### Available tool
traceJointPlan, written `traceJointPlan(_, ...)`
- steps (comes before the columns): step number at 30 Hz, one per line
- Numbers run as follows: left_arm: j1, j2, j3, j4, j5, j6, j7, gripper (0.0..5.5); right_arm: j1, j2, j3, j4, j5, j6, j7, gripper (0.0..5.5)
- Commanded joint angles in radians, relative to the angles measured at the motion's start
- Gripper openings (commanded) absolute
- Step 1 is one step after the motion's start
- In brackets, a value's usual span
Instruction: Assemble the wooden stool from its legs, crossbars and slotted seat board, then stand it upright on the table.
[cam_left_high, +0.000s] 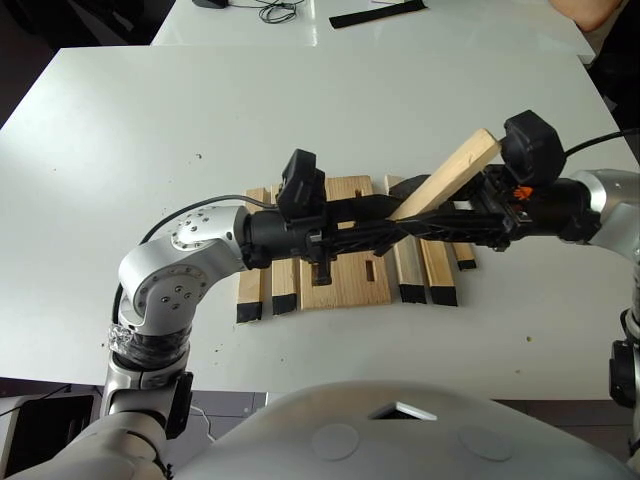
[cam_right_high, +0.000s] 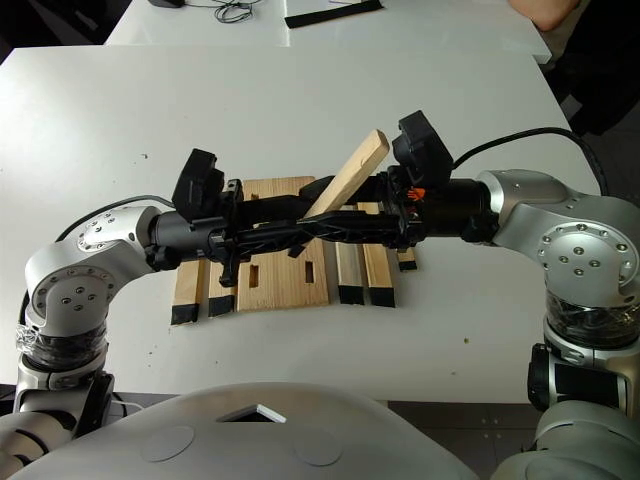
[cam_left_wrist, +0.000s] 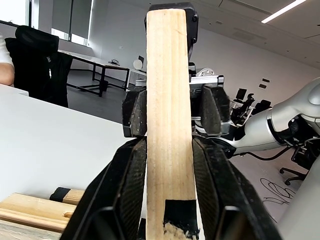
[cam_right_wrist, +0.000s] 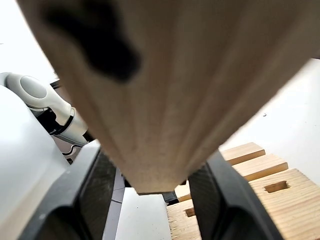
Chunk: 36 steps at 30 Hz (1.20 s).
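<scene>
White table (cam_left_high: 120, 150) carries slotted seat board (cam_left_high: 345, 285) flat at centre, spare legs (cam_left_high: 432, 268) alongside; left gripper (cam_left_wrist: 169, 150) and right gripper (cam_right_wrist: 155, 175) both clamp one leg (cam_left_high: 458, 168) tilted above it: leg-fitting step, I judge, next needing its end lowered square into a slot (cam_left_high: 370, 270).

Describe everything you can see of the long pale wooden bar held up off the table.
The long pale wooden bar is a plain, square-edged stick of light-grained wood with a black tip at one end. It tilts upward above the slotted wooden seat board, upper end free. The left gripper and right gripper both clamp it low down, pressing on opposite faces.
</scene>
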<state>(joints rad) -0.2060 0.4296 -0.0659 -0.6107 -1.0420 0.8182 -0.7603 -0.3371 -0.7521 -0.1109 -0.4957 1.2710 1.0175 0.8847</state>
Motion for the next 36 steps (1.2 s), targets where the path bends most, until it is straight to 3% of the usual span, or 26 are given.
traceJointPlan(1, -0.005, 0.011, -0.006, 0.013, 0.021, -0.017, -0.001, 1.33, -0.004, -0.013, 0.011, -0.003, -0.022, -0.007, 0.013, 1.67)
traceJointPlan(4, 0.01, 0.028, -0.014, 0.003, 0.03, -0.022, -0.015, 1.33, -0.005, -0.016, 0.005, 0.0, -0.024, -0.007, 0.021, 1.3)
traceJointPlan(16, 0.006, 0.063, -0.009, 0.026, 0.021, 0.002, 0.006, 1.33, 0.03, -0.059, 0.025, -0.017, -0.117, -0.038, 0.073, 1.3)
traceJointPlan(19, 0.009, 0.121, -0.072, 0.019, 0.1, 0.012, -0.031, 1.91, 0.041, -0.06, 0.041, -0.024, -0.182, -0.081, 0.07, 1.3)
traceJointPlan(24, 0.069, 0.165, -0.118, 0.038, 0.258, -0.077, -0.044, 2.66, 0.029, -0.079, 0.06, 0.024, -0.432, -0.257, 0.056, 1.3)
traceJointPlan(32, 0.151, 0.143, -0.053, 0.09, 0.339, -0.162, 0.002, 2.7, 0.123, -0.123, 0.135, 0.294, -0.875, -0.772, 0.179, 1.3)
traceJointPlan(36, 0.162, 0.123, -0.059, 0.096, 0.363, -0.176, 0.025, 2.7, 0.12, -0.071, 0.165, 0.443, -0.943, -0.94, 0.23, 1.3)
